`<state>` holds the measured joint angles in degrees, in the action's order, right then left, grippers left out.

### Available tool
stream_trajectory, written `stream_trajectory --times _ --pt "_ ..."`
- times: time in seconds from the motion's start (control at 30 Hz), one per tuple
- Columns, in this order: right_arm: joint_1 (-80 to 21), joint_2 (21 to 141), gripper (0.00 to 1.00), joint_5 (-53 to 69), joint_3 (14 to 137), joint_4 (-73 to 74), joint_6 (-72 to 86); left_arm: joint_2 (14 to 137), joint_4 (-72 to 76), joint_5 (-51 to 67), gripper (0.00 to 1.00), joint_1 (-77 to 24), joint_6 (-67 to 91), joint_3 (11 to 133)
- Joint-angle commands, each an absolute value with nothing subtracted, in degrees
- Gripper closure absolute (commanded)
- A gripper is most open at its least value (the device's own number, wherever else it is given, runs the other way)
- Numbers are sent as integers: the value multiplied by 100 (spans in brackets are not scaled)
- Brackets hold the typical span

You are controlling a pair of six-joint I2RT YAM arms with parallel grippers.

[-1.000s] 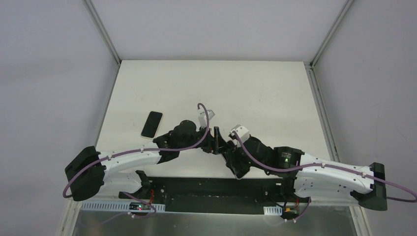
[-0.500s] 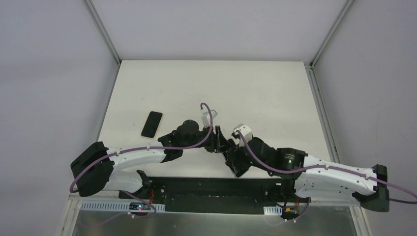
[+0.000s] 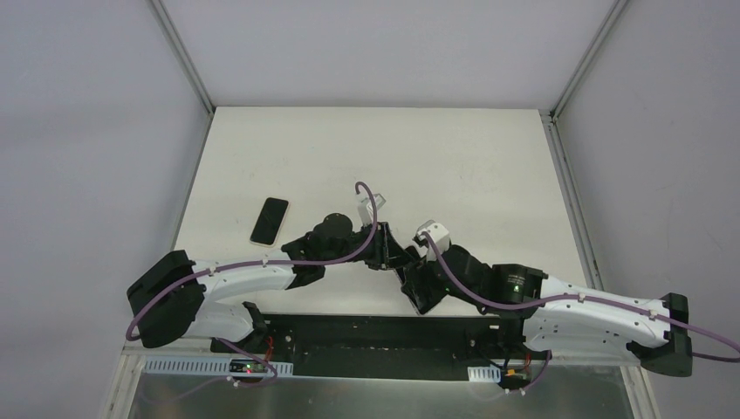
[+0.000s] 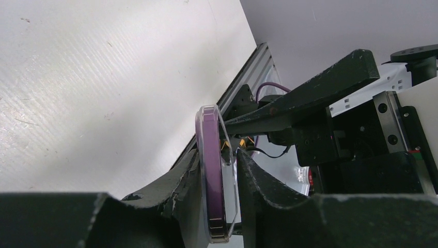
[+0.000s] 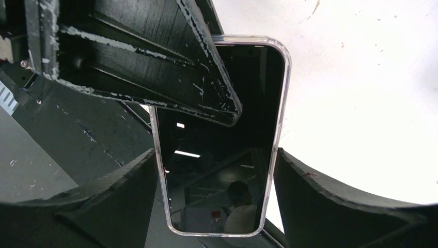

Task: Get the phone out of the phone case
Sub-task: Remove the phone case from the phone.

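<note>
A dark-screened phone point(image 5: 222, 155) in a clear phone case point(image 5: 282, 103) is held up above the table between both arms. My right gripper point(image 5: 216, 154) is shut across the case's width, a finger on each long edge. My left gripper point(image 4: 218, 155) grips it through its thickness: one finger lies against the purple edge of the phone point(image 4: 212, 170), the other presses on the clear case rim point(image 4: 233, 186). In the top view the left gripper point(image 3: 375, 251) and right gripper point(image 3: 403, 260) meet near the table's front middle, where the phone point(image 3: 382, 237) shows only as a thin dark sliver.
A second black phone point(image 3: 270, 220) lies flat on the white table point(image 3: 454, 166) to the left of the arms. Metal rails point(image 3: 572, 201) and grey walls border the table. The black base bar point(image 3: 375, 336) runs along the near edge.
My left gripper's jaws have narrowed onto the phone's faces. Both arms have shifted slightly, with the left elbow drawn in. The right gripper's hold is unchanged.
</note>
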<state>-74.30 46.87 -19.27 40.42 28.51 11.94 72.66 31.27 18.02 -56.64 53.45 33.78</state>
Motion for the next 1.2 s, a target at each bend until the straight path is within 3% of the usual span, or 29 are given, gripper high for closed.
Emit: stream_trajectory --times 0.0,0.13,0.37,0.43,0.47,0.57,0.6,0.9,1.17 --pt "-7469 4538 100 -2142 4083 2381 1283 7312 3613 2030 69 -5729 5474 3342" --pt "-7478 4540 100 -2170 4081 2373 1290 7322 3681 2037 74 -5732 5495 3315" --pt "-7487 4540 100 -2193 4092 2380 1307 7337 3765 2059 98 -5746 5519 3305" --pt "-7488 4548 98 -2239 4108 2400 1365 7303 3779 2050 100 -5747 5527 3297" --pt "-7487 4546 83 -2256 4129 2421 1397 7285 3787 2014 100 -5742 5528 3285" --pt "-7488 4532 8 -2192 4254 2504 1612 7070 3788 1781 100 -5732 5499 3184" --pt "-7488 4513 1 -2110 4307 2527 1673 6944 3788 1690 100 -5731 5475 3149" --pt "-7480 3514 0 -2265 4269 2082 2267 5889 3779 896 100 -5300 5591 2781" --pt "-7435 2463 1 -3191 2912 534 3153 3838 3700 -332 100 -4430 5737 1966"
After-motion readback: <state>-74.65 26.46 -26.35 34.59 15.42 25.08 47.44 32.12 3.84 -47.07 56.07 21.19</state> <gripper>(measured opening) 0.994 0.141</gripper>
